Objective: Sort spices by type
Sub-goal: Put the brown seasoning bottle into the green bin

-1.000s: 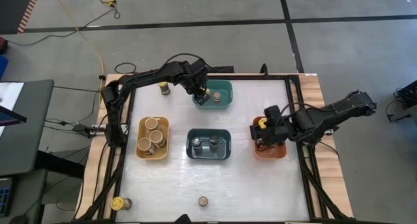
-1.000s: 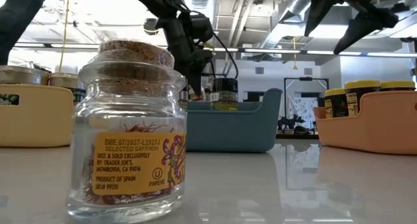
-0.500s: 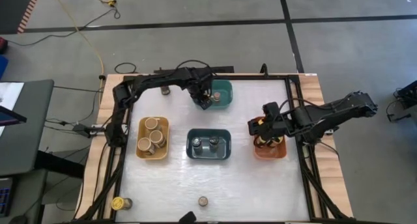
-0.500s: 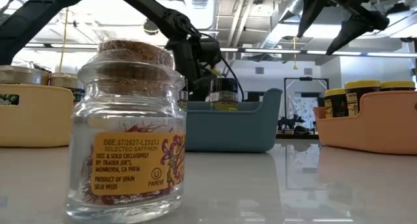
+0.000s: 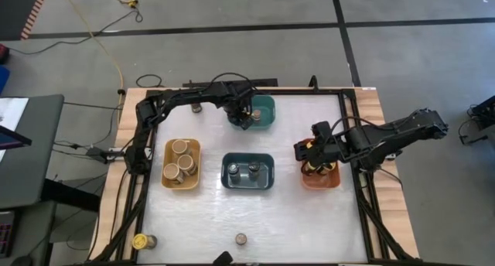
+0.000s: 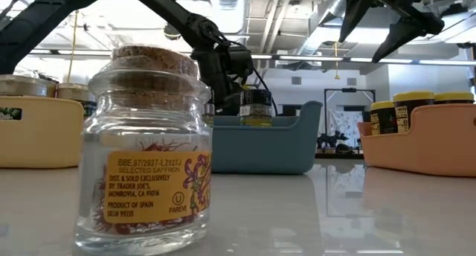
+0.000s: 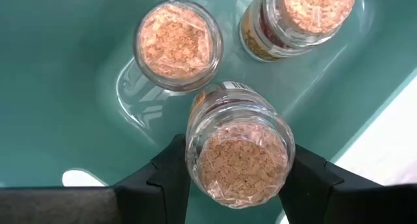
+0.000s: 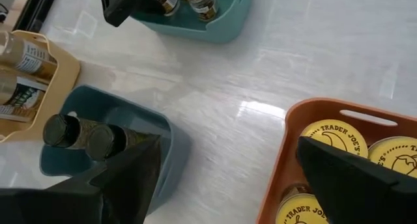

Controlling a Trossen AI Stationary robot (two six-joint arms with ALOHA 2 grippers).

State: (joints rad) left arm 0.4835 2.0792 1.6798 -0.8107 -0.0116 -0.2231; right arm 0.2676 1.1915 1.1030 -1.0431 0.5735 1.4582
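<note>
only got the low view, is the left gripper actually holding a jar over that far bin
Observer: Yes. The left gripper has its fingers shut on a cork-topped jar over the teal bin.
Operator: anything already in there
Observer: Two other cork-topped jars stand in it.
Operator: and the right one
Observer: The right gripper hovers open and empty above the orange bin, which holds yellow-lidded jars.

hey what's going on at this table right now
Two robot arms are sorting spice jars into bins by type. The left gripper holds a cork-topped jar over the teal bin, where two more cork-topped jars sit. The right gripper hovers open over the orange bin of yellow-lidded jars. A few jars stand unsorted.
</note>
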